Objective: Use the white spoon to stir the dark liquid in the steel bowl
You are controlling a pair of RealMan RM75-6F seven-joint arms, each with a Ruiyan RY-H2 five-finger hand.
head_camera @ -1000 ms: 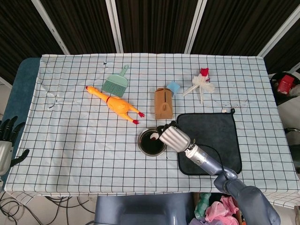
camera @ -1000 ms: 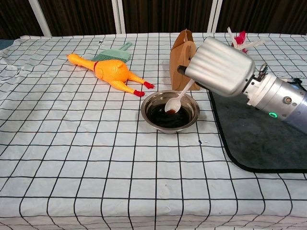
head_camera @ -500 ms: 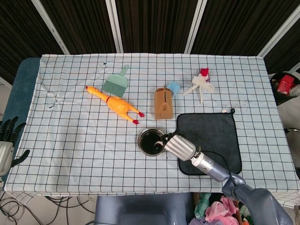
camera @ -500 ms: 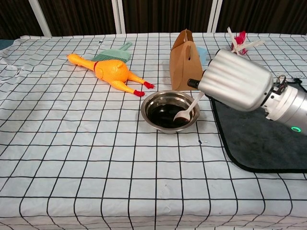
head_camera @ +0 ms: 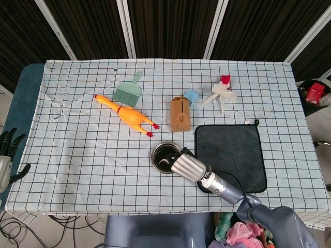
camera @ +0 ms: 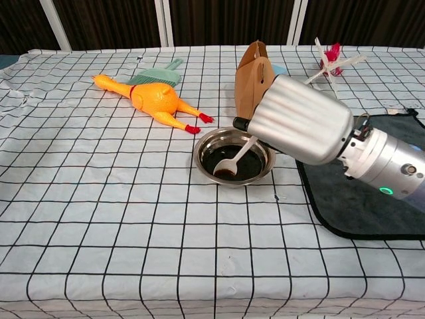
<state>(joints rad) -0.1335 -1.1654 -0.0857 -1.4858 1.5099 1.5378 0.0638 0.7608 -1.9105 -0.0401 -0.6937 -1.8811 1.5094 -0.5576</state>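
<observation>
- My right hand [camera: 302, 119] is hovering over the right rim of the steel bowl [camera: 206, 144], its fingers pinching the handle of the white spoon [camera: 234, 159].
- The spoon is slanting down and left from my fingers, its scoop dipping into the dark liquid [camera: 246, 166] near the bowl's front left.
- The bowl is sitting on the bench [camera: 119, 219], just in front of the brown paper bag [camera: 252, 73].
- My left hand [head_camera: 6, 155] is waiting well left of the bowl, off the bench edge, fingers spread.
</observation>
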